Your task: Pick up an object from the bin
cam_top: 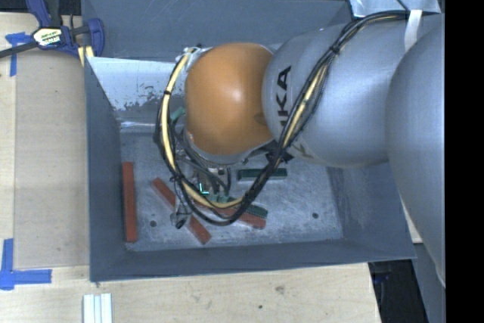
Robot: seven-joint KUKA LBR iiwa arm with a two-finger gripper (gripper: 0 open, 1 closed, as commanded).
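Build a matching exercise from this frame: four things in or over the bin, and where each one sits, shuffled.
Things:
1. long red stick
2. orange cover
3. short red stick
4. cables

Places:
A. on the arm's wrist, over the middle
B. looped round the cover, hanging to the floor
C. along the bin floor's left edge
D. at the floor's near edge, under the cable loop

Pairs: 1-C, 2-A, 3-D, 4-B

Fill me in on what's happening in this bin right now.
The arm reaches into the grey bin from the right. Its gripper is down near the floor, over a few short reddish-brown sticks at the front middle. A longer reddish-brown stick lies apart along the left wall. Whether anything is gripped cannot be made out under the wrist.
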